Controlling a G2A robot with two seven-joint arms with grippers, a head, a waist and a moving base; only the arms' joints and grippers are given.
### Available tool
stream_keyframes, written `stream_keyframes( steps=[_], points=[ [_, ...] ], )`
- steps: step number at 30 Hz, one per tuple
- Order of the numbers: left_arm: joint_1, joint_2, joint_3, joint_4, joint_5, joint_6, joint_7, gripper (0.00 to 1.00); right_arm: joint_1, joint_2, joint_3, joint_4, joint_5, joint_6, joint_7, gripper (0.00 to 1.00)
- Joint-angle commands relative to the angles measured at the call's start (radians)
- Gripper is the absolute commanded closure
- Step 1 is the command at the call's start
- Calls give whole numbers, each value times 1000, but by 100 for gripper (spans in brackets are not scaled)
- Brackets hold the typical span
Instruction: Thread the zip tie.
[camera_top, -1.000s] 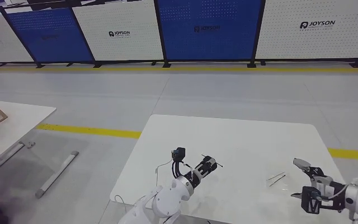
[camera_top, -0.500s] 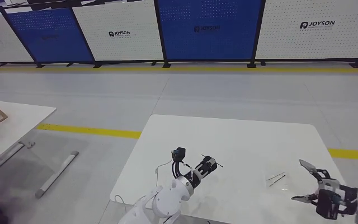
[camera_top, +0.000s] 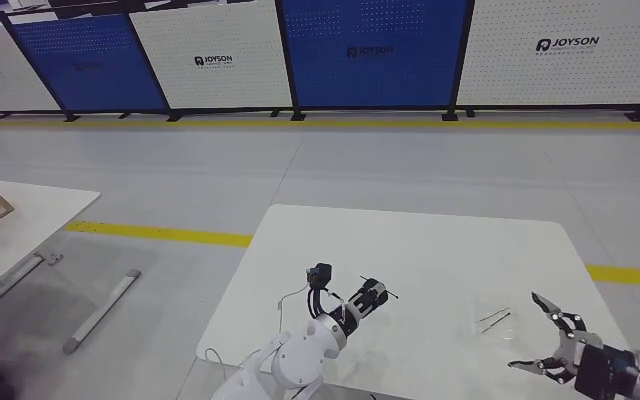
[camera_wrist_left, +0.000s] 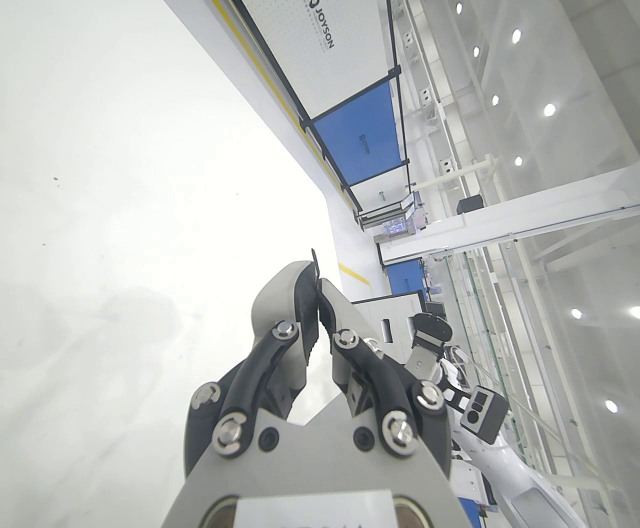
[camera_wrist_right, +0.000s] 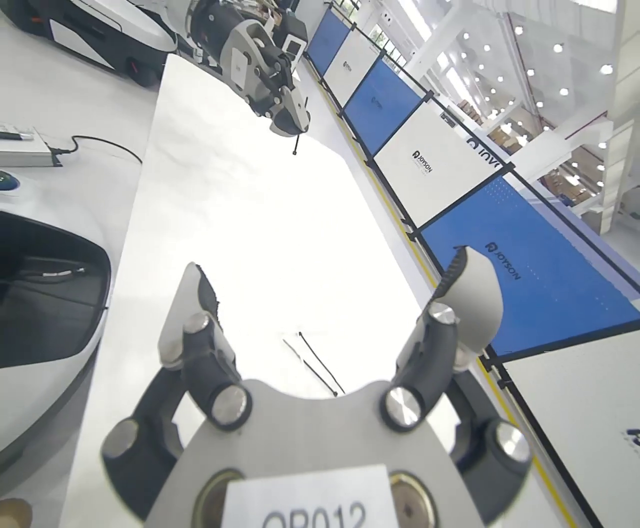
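My left gripper (camera_top: 378, 292) hovers over the front middle of the white table (camera_top: 420, 240), shut on a thin black zip tie (camera_top: 393, 294). Its short end sticks out past the fingertips (camera_wrist_left: 306, 280) as a black zip tie tip (camera_wrist_left: 314, 259). In the right wrist view the left gripper (camera_wrist_right: 289, 120) shows far off, with the held zip tie (camera_wrist_right: 298, 141) hanging from it. Two more zip ties (camera_top: 494, 318) lie flat on the table's right side, seen as the loose zip ties (camera_wrist_right: 315, 361). My right gripper (camera_top: 524, 331) is open at the near right corner, just to the right of them and holding nothing.
A thin cable (camera_top: 285, 300) trails from the left arm toward the table's front left edge. A second white table (camera_top: 40, 210) stands apart at the far left. The table's back half is bare.
My right arm has risen a little and turned beside the loose zip ties, with its fingers still spread. The left arm and its zip tie have not moved.
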Motion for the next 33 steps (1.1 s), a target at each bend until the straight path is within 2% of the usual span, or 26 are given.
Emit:
stream_keyframes(
  steps=[1,4,8,10,12,16,18,20,24,33],
  points=[
    [0,0,0,0,0,0,0,100,0,0,0,0,1,0,2,0],
    [0,0,0,0,0,0,0,100,-12,-2,0,-8,11,0,31,0],
    [0,0,0,0,0,0,0,100,-32,11,0,-39,170,0,104,0],
    [0,0,0,0,0,0,0,100,-44,29,0,-56,265,0,145,0],
    [0,0,0,0,0,0,0,100,-32,46,0,-94,322,0,205,0],
    [0,0,0,0,0,0,0,100,-15,83,0,-193,503,0,404,0],
    [0,0,0,0,0,0,0,100,9,96,0,-231,630,0,545,0],
    [0,0,0,0,0,0,0,100,46,99,3,-288,755,0,725,0],
    [0,0,0,0,0,0,0,100,104,83,13,-310,957,0,905,0],
    [0,0,0,0,0,0,0,100,104,83,13,-310,957,0,905,0]
  ],
)
